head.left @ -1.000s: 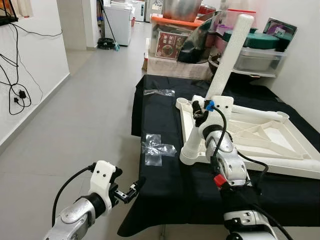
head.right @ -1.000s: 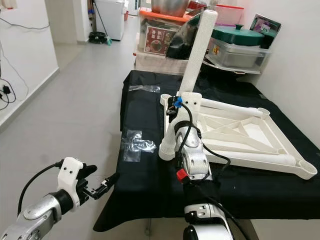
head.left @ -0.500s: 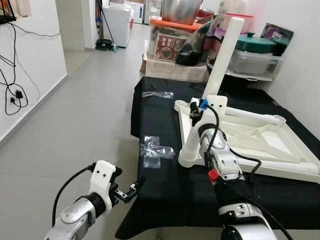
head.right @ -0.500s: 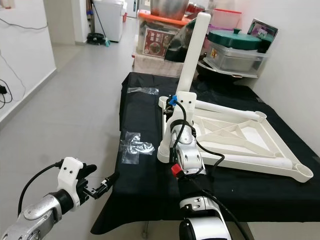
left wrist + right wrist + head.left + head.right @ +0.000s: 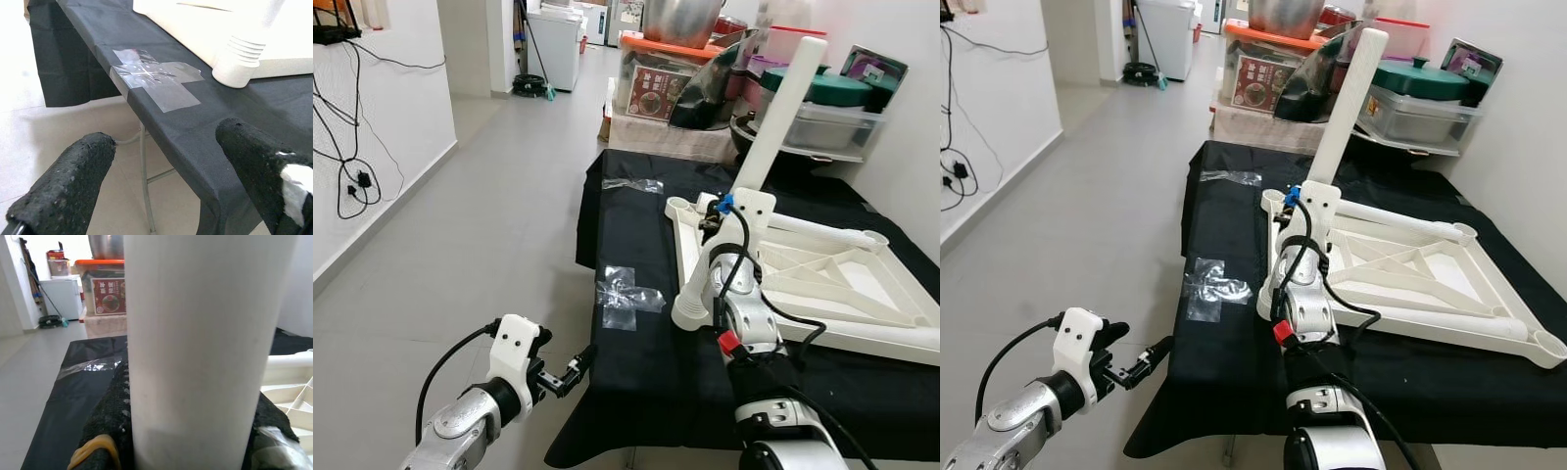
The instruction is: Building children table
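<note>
our right gripper [image 5: 195,440] squeezes a smooth, round white table leg [image 5: 777,116], which leans up from a corner of the flat white plastic table top [image 5: 862,284]. the top lies upside down on a black cloth [image 5: 636,225], next to crinkly strips of clear tape. our left gripper [image 5: 570,367] hangs with its rough fingers [image 5: 68,186] apart, beside the cloth's edge.

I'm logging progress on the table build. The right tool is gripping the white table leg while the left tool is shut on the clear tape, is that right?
Not quite. The right tool does grip the white table leg, but the left tool is open and holds nothing. In the left wrist view its fingers are spread below the table edge, apart from the clear tape stuck on the black cloth.
</note>
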Available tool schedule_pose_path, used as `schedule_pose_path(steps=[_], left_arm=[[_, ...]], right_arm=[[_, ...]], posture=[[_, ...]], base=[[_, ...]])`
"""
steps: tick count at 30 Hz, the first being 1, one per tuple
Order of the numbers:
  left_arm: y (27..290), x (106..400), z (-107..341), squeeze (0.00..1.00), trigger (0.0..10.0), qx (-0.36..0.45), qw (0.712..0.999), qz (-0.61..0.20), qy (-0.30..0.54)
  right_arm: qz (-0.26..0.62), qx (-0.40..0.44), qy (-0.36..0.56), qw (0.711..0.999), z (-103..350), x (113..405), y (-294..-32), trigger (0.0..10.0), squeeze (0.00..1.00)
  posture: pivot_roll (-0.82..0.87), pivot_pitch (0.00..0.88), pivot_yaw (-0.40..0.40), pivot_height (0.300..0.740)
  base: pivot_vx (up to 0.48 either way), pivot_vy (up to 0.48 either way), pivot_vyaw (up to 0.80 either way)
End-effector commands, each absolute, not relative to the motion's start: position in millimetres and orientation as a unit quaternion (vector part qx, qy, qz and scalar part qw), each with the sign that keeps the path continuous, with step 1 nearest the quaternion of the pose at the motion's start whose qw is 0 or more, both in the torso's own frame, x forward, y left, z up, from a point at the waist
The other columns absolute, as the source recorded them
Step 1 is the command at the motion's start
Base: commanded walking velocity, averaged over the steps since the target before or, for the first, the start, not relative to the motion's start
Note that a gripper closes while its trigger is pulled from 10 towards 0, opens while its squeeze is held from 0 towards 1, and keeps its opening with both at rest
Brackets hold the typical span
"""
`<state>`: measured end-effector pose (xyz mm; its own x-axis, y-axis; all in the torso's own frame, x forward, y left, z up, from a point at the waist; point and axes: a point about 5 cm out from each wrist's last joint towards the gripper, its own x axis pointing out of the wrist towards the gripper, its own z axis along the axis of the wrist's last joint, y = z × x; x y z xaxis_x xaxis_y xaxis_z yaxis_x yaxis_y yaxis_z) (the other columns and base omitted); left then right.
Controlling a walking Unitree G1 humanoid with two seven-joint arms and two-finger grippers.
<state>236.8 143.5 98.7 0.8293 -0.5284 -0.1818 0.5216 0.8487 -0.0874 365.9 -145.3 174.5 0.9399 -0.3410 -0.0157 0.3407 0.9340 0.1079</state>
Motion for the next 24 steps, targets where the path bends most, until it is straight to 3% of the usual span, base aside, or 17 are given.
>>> schedule_pose_path(steps=[1,16,17,19,20,24], left_arm=[[140.9,237.0,96.6,0.0,10.0,-0.014,0.956,-0.276,0.1],[141.0,237.0,96.2,0.0,10.0,-0.013,0.956,-0.276,0.102],[141.2,237.2,96.4,0.0,10.0,-0.013,0.956,-0.276,0.101],[141.2,237.2,96.4,0.0,10.0,-0.013,0.956,-0.276,0.101],[141.4,237.6,96.5,0.0,10.0,-0.013,0.956,-0.276,0.101],[141.2,237.8,96.6,0.0,10.0,-0.013,0.955,-0.278,0.102]], right_arm=[[-0.233,0.051,0.143,0.961,105.8,347.3,-166.3,0.0,0.0],[-0.219,0.055,0.133,0.965,110.6,349.9,-160.6,0.0,0.0],[-0.215,0.056,0.131,0.966,111.9,350.6,-159.2,1.2,0.0],[-0.215,0.056,0.131,0.966,111.9,350.6,-159.2,1.2,0.0],[-0.212,0.059,0.132,0.967,113.4,351.5,-158.4,10.0,0.0],[-0.209,0.061,0.131,0.967,115.2,352.3,-157.8,10.0,0.0]], posture=[[0.03,0.0,-0.142,0.74],[0.03,0.0,-0.137,0.74],[0.03,0.0,-0.136,0.74],[0.03,0.0,-0.136,0.74],[0.03,0.0,-0.134,0.74],[0.03,0.0,-0.134,0.74]], base=[[0.0,0.0,0.0],[0.0,0.0,0.0],[0.0,0.0,0.0],[0.0,0.0,0.0],[0.0,0.0,0.0],[0.0,0.0,0.0]])
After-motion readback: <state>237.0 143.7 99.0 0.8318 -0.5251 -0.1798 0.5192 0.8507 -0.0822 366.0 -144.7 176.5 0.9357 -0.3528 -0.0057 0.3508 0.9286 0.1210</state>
